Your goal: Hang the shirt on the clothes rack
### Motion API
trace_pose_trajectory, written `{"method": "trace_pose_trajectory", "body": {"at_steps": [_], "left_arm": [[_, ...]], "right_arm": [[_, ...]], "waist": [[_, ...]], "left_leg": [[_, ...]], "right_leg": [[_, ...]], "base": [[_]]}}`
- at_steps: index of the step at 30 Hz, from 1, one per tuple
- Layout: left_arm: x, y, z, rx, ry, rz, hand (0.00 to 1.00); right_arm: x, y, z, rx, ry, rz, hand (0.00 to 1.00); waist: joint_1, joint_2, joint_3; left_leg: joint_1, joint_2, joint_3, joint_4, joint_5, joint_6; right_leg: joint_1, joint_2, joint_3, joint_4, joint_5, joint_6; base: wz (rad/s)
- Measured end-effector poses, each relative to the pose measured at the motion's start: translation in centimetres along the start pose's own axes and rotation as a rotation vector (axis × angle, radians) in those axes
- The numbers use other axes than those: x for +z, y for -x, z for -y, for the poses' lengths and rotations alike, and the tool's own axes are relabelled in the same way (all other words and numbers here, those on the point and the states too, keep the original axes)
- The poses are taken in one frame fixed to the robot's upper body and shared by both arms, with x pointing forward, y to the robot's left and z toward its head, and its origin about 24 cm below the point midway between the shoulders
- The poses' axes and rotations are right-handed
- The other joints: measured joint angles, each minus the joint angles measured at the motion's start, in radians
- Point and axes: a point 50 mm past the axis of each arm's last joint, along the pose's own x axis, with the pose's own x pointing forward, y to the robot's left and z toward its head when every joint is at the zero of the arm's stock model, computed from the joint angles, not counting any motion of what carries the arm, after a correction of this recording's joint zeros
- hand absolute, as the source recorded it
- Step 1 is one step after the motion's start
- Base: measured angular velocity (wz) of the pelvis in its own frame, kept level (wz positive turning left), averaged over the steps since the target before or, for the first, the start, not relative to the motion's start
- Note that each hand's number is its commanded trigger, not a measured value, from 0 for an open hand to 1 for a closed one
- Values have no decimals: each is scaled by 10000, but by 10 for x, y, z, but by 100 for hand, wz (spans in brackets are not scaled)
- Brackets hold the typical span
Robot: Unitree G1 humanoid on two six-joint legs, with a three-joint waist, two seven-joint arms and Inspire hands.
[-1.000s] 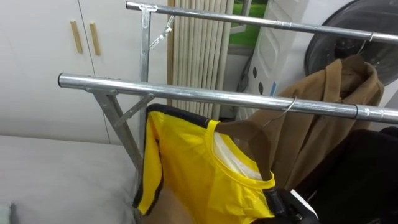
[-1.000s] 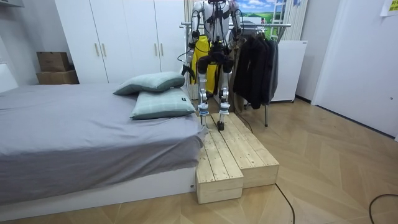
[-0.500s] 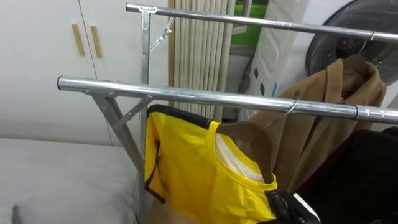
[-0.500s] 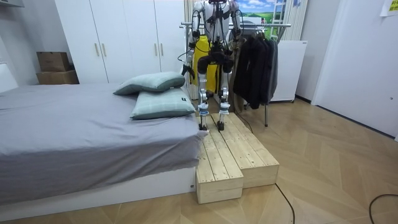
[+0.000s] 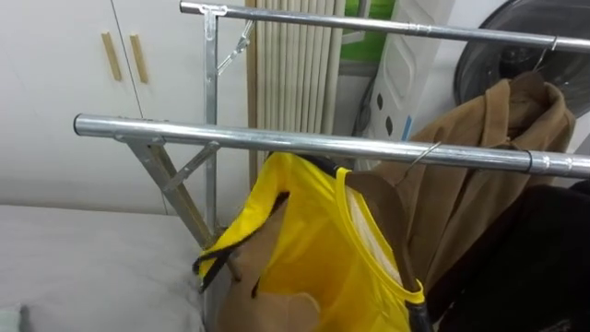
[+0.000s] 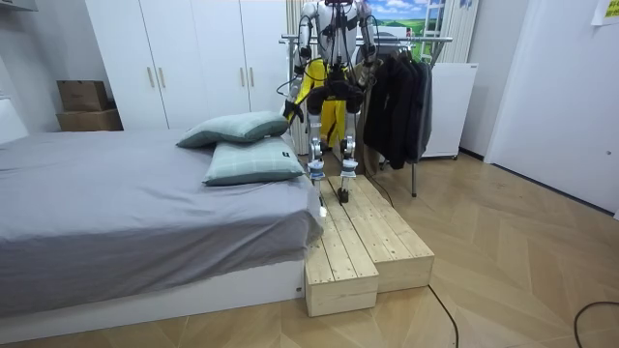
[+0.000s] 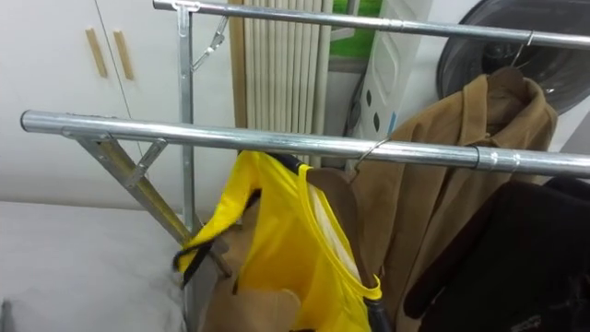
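Observation:
A yellow shirt (image 5: 313,240) with black trim hangs on a brown hanger (image 5: 378,198), whose wire hook (image 5: 422,153) sits over the near metal rail (image 5: 277,140). The shirt's left side is lifted and bunched toward the hanger, and its black-edged sleeve (image 5: 230,249) sticks out to the left. Under the raised cloth is a tan shape (image 5: 277,295) that I cannot identify. A dark bit of my right hand (image 5: 419,318) shows at the bottom edge below the collar. In the room view I stand on a wooden platform (image 6: 358,242), facing the rack, with the shirt (image 6: 311,82) before me.
A brown coat (image 5: 479,157) hangs from the far rail (image 5: 369,25), with a black garment (image 5: 544,249) to its right. The rack's slanted brace (image 5: 175,184) runs down on the left. The grey bed (image 5: 83,258) lies lower left, with white wardrobe doors (image 5: 64,74) behind it.
The shirt's left side has swung up and right, bunching against the hanger. My right hand has sunk lower, almost out of the picture. The camera has shifted slightly.

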Motion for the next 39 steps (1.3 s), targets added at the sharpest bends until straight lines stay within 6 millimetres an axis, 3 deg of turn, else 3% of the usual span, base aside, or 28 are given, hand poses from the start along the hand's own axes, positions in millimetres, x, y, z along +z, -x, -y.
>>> {"method": "trace_pose_trajectory", "body": {"at_steps": [19,27,39], "left_arm": [[-2,0,-1,-90,251,-101,0],[-3,0,-1,-140,240,-116,0],[-13,2,0,-177,209,-323,0]], "right_arm": [[-3,1,0,-52,286,-156,0],[0,0,1,-509,1234,-193,0],[17,0,6,-1395,1476,582,0]], "waist": [[-110,14,41],[-114,37,34],[-156,50,32]], "left_leg": [[-3,3,54,-52,0,0],[-1,4,60,-83,0,0],[145,12,280,-141,1,1]], "right_leg": [[-75,44,143,20,-20,9],[-77,45,145,8,-19,8],[-52,94,389,23,-17,9]], "base": [[0],[0],[-5]]}}
